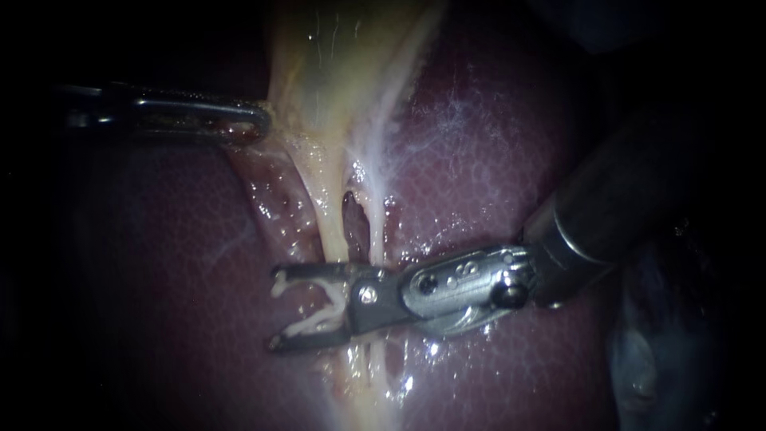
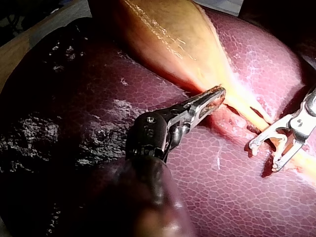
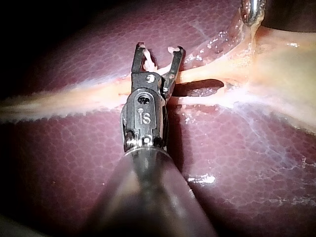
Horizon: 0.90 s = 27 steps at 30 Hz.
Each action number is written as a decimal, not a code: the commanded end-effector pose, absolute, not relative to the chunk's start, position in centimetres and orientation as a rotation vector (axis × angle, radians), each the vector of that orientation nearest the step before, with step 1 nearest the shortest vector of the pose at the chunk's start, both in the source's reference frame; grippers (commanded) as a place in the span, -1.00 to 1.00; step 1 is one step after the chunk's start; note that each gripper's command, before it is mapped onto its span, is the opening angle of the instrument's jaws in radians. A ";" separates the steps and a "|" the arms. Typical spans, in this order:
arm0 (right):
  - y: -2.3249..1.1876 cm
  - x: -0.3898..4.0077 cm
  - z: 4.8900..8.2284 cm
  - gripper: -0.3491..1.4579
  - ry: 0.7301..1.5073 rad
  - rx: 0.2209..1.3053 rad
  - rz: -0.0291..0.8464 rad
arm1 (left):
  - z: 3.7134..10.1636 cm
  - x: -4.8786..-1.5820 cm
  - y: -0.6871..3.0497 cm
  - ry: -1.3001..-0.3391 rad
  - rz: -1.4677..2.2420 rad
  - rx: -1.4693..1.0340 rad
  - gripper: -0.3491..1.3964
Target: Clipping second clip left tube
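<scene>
Now: L instrument [image 1: 255, 125] grips gallbladder [image 1: 335, 72], R instrument [image 1: 276, 311] holds 1 clip [image 1: 317, 323].

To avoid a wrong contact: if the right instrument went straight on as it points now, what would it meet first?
Probably the liver: the right instrument, holding its clip, has its tips beyond the tubes, over bare surface. Depth is unclear.
</scene>
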<state>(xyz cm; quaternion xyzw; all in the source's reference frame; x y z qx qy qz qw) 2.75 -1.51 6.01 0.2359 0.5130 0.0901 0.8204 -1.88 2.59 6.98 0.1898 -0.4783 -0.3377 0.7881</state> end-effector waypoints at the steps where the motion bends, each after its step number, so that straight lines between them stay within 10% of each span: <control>1: -1.51 2.75 6.01 -0.08 1.093 0.502 0.192 | 6.98 -1.88 2.59 -1.031 -0.728 0.409 -1.00; 27: -1.23 1.97 5.18 -0.08 1.110 0.607 0.304 | 6.96 -1.83 2.61 -1.031 -0.726 0.413 -1.00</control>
